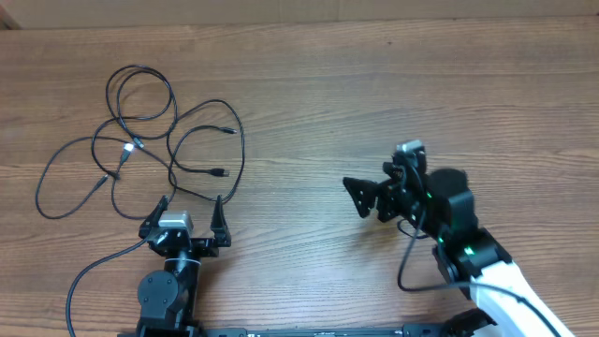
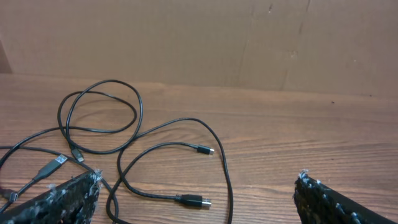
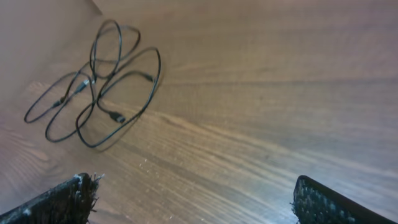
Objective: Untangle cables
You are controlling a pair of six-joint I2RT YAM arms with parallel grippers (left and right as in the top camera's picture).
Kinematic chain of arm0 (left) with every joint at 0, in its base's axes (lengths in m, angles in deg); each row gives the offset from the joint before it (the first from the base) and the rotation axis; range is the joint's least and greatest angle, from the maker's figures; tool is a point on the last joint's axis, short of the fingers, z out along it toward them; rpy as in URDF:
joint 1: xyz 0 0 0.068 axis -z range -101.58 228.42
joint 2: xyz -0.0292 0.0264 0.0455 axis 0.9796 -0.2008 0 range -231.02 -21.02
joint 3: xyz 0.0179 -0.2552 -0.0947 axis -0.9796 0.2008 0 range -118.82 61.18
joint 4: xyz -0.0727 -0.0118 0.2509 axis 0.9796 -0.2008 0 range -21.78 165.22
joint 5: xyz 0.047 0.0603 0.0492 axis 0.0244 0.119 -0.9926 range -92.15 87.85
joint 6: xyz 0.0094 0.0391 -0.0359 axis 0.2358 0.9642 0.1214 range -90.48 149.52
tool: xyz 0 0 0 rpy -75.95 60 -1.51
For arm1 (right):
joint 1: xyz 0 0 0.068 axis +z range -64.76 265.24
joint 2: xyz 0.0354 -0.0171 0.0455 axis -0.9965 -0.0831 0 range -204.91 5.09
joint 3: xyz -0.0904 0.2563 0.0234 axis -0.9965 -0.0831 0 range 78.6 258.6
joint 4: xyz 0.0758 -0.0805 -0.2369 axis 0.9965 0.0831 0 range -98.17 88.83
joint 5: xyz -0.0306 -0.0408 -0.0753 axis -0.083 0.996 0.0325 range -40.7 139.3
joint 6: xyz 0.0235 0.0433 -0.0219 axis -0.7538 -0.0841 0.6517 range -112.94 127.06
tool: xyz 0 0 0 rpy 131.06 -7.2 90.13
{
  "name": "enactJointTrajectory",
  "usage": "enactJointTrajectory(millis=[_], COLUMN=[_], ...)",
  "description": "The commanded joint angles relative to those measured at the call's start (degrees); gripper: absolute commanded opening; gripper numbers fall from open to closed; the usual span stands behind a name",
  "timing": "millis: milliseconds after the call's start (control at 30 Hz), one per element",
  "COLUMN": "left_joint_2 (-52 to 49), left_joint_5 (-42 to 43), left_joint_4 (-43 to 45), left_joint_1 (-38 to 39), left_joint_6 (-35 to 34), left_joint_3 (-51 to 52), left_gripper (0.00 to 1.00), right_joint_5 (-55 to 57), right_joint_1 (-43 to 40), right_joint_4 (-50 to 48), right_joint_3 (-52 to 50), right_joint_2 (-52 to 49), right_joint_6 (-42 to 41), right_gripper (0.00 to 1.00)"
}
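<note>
The cables point(image 1: 154, 131) are thin black cords lying in a loose tangle of overlapping loops at the table's left. A light plug tip point(image 1: 128, 147) lies mid-tangle; a plug end point(image 1: 220, 173) points right. In the left wrist view the cables point(image 2: 124, 134) lie just ahead, one plug point(image 2: 194, 200) between the fingers' line. My left gripper point(image 1: 188, 208) is open and empty, just below the tangle. My right gripper point(image 1: 358, 195) is open and empty at the right, far from the cables point(image 3: 102, 81).
The wooden table point(image 1: 374, 84) carries the tangle. A brown cardboard wall point(image 2: 249, 37) stands behind the table. A thicker black arm cable point(image 1: 94, 267) loops at the front left; another point(image 1: 412, 267) hangs by the right arm.
</note>
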State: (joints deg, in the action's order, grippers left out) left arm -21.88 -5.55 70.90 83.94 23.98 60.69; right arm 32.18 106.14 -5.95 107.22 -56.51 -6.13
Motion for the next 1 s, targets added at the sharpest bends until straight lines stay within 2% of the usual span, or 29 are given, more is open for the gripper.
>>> enactJointTrajectory(millis=[0, 100, 200, 433, 733, 967], left_joint_2=[0.61, 0.61, 0.61, 0.61, 0.61, 0.61], left_joint_5=[0.42, 0.42, 0.42, 0.42, 0.42, 0.42], left_joint_4=[0.04, 0.04, 0.04, 0.07, 0.04, 0.04], left_joint_1=[-0.35, -0.35, -0.35, -0.35, -0.35, -0.35], left_joint_6=[0.66, 0.63, 0.63, 0.63, 0.66, 0.63], left_joint_3=[0.2, 0.2, 0.2, 0.2, 0.2, 0.2], left_gripper=[1.0, 1.0, 1.0, 1.0, 1.0, 1.0], right_joint_5=[1.03, 0.98, 1.01, 1.01, 1.01, 1.27], right_joint_1=[-2.43, -4.98, -7.8, -12.74, -14.32, -15.23], right_joint_4=[-13.97, -20.2, -22.12, -21.9, -21.88, -14.64], right_joint_3=[-8.83, -13.09, -16.33, -20.5, -27.76, -28.17], right_joint_2=[9.31, 14.29, 19.85, 31.89, 44.39, 50.25], right_joint_6=[4.76, 4.68, 4.7, 4.7, 4.46, 4.52], right_gripper=[1.0, 1.0, 1.0, 1.0, 1.0, 1.0])
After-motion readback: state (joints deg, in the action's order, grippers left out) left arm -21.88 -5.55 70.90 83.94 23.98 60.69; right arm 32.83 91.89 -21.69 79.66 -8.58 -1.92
